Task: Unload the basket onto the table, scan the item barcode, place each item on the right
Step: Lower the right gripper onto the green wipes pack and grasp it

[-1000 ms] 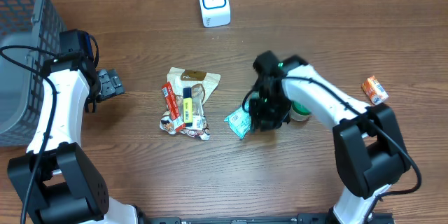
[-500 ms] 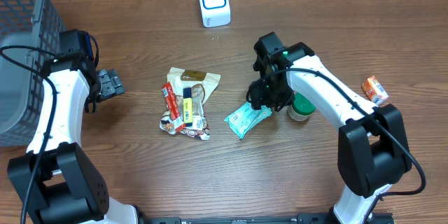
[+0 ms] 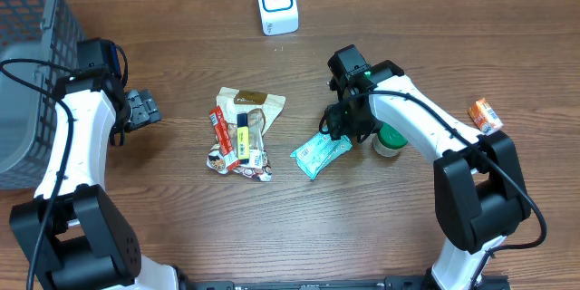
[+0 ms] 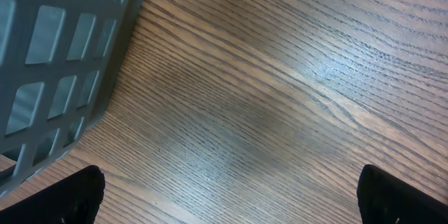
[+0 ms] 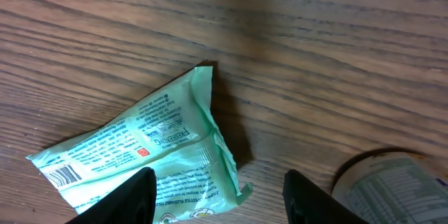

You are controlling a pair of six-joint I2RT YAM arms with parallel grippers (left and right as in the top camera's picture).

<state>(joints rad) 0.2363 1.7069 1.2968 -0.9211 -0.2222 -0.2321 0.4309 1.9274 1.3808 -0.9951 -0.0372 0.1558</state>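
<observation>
On the table [image 3: 181, 36] we see a grey basket [image 3: 27, 72] at the left edge. The left gripper [image 3: 145, 109] beside it has its fingers spread wide over bare wood. The right gripper [image 3: 337, 129], fingers apart and pinching nothing, hangs near a snack heap [image 3: 240, 136]. The white scanner [image 3: 276, 3] stands well apart from the green packet [image 3: 319, 152], which lies flat, barcode up, under that gripper and near a round tub [image 3: 390, 140].

The wooden counter [image 3: 181, 45] bears a white scanner [image 3: 276, 3], grey basket [image 3: 50, 27] and heaped snack packets [image 3: 242, 133]. A green packet [image 3: 317, 154] lies beside a jar [image 3: 390, 142], an orange carton [image 3: 485, 116] apart.
</observation>
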